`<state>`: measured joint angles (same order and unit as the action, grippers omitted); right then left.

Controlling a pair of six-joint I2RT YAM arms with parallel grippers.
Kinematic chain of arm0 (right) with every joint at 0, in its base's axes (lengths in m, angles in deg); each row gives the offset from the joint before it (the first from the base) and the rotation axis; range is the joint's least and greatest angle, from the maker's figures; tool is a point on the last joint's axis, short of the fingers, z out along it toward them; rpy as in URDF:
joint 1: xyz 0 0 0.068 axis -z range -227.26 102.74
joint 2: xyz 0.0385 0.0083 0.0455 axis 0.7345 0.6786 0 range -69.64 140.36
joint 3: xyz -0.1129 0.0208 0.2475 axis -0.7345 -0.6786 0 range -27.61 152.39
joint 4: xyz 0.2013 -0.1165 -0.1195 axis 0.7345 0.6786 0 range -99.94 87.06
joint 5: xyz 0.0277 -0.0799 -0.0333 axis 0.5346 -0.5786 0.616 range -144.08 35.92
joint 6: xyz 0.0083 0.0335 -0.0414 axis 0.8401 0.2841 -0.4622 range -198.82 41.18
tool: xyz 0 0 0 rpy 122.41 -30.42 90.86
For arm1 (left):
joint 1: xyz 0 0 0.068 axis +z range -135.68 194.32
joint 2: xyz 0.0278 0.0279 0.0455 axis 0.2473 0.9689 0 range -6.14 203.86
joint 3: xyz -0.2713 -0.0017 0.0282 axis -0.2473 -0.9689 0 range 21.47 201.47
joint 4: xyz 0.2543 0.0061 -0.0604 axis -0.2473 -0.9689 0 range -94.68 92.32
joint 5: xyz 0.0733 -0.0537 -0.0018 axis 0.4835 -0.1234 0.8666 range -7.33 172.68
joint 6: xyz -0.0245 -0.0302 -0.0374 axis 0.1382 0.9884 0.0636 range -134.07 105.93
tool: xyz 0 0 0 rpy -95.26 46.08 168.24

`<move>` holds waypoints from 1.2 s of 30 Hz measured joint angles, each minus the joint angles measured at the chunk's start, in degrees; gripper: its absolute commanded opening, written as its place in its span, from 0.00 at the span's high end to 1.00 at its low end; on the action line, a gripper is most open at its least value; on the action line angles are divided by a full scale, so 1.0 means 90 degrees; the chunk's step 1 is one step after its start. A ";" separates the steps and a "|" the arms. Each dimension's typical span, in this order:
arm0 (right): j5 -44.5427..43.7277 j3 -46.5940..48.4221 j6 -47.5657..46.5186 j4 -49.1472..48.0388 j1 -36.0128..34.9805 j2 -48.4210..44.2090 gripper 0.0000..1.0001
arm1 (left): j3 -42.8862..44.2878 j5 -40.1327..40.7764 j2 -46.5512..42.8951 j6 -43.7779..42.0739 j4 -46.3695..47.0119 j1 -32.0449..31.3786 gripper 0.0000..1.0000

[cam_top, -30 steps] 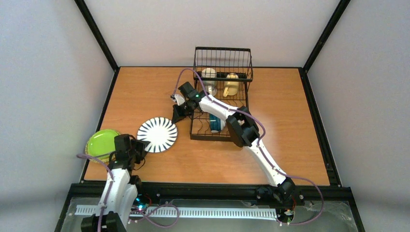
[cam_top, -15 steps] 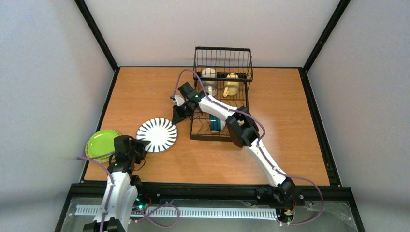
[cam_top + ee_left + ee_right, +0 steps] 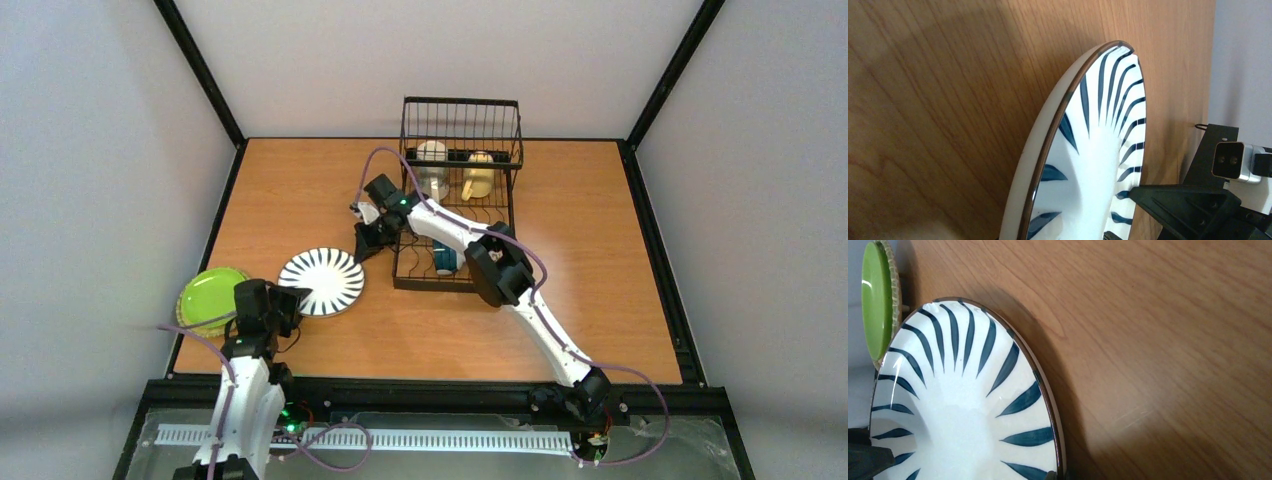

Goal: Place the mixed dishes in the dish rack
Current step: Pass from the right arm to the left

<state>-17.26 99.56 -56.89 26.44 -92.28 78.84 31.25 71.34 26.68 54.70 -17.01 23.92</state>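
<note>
The black-and-white striped plate [image 3: 322, 282] lies flat toward the left edge of the table [image 3: 600, 270], apart from both the lime-green plate [image 3: 210, 296] at the near-left corner and the dish rack [image 3: 436, 286] at the far middle. The left gripper [image 3: 292, 298] stands with jaws spread wide at the plate's near-left rim, not closed on it, while the right gripper [image 3: 364, 243], fingers pressed together, sits at the far-right rim; I cannot tell whether it touches or pinches the rim. The table's right half is open wood, and the cream mug [image 3: 432, 155], yellow mug [image 3: 478, 180] and teal-and-white cup [image 3: 445, 260] sit inside the rack.
</note>
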 measured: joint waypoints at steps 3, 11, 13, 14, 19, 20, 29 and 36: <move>0.0000 0.0000 0.0000 0.0046 -0.0039 0.0000 0.98 | 0.0005 -0.0010 0.0000 0.0000 0.0002 0.0000 0.00; 0.0007 0.0000 0.0002 0.0126 -0.0136 0.0000 0.98 | 0.0012 -0.0007 0.0000 -0.0002 0.0007 0.0000 0.02; 0.0007 0.0000 0.0005 0.0129 -0.0160 0.0000 0.98 | 0.0010 -0.0007 0.0000 -0.0005 0.0007 0.0000 0.05; 0.0010 0.0000 0.0005 0.0129 -0.0172 0.0000 0.98 | 0.0012 -0.0007 0.0000 -0.0005 0.0007 0.0000 0.06; 0.0012 0.0000 0.0002 0.0134 -0.0216 0.0000 0.98 | 0.0012 -0.0005 0.0000 -0.0041 0.0027 -0.0002 0.21; 0.0012 0.0000 0.0005 0.0134 -0.0223 0.0000 0.98 | 0.0012 -0.0005 0.0000 -0.0051 0.0041 0.0000 0.26; -0.0017 0.0000 0.0002 0.0124 -0.0221 0.0000 0.98 | 0.0019 -0.0017 -0.0066 -0.0170 0.0170 0.0002 0.80; -0.0063 0.0000 0.0000 0.0107 -0.0211 -0.0019 0.98 | 0.0061 -0.0029 -0.0175 -0.0262 0.0221 0.0005 1.00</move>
<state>-17.83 99.56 -56.89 27.40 -94.18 78.67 31.80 71.08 25.10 52.34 -15.02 23.97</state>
